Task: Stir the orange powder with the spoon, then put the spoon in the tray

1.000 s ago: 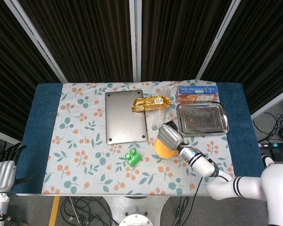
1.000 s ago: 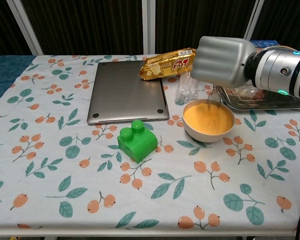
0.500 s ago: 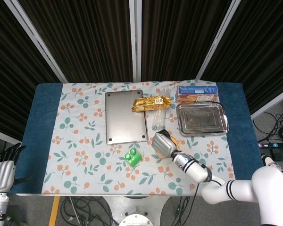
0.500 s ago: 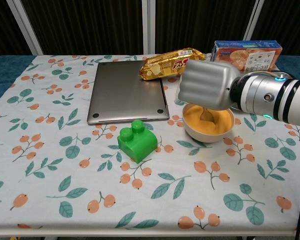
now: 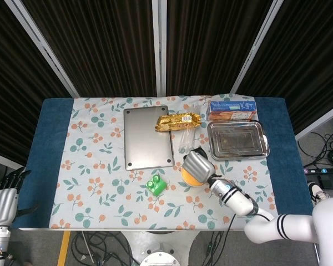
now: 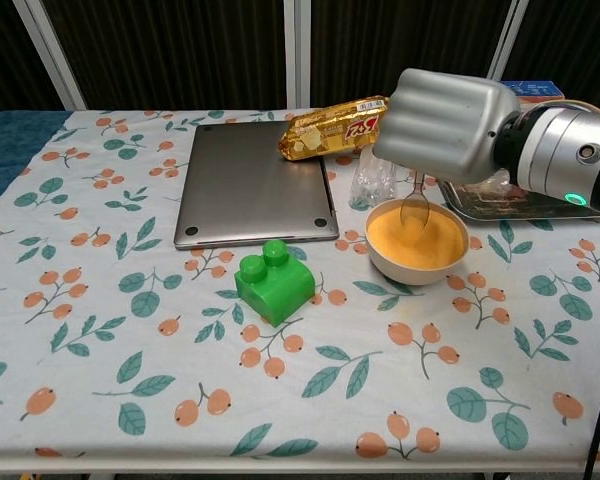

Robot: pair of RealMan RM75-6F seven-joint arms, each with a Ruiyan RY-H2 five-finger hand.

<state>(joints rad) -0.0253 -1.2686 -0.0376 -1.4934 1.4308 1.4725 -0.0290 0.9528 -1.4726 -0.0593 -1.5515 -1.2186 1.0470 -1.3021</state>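
Observation:
A white bowl (image 6: 417,262) filled with orange powder (image 6: 416,240) stands on the flowered cloth, right of the laptop. My right hand (image 6: 448,125) hovers just above the bowl's far side and grips a clear spoon (image 6: 414,204), whose tip dips into the powder. In the head view the right hand (image 5: 197,164) covers most of the bowl (image 5: 187,178). The metal tray (image 5: 237,140) lies behind and to the right of the bowl. My left hand (image 5: 3,204) hangs off the table's left front corner, fingers apart, holding nothing.
A closed grey laptop (image 5: 147,137) lies at centre, with a gold snack packet (image 5: 178,121) on its far right corner. A green toy brick (image 6: 273,283) sits in front of the laptop. A clear plastic wrapper (image 6: 372,180) and a biscuit box (image 5: 231,110) lie behind the bowl.
The right hand dropped low over the bowl half a second ago, then rose and shifted right again; the spoon tip has moved across the powder. The left hand stayed still.

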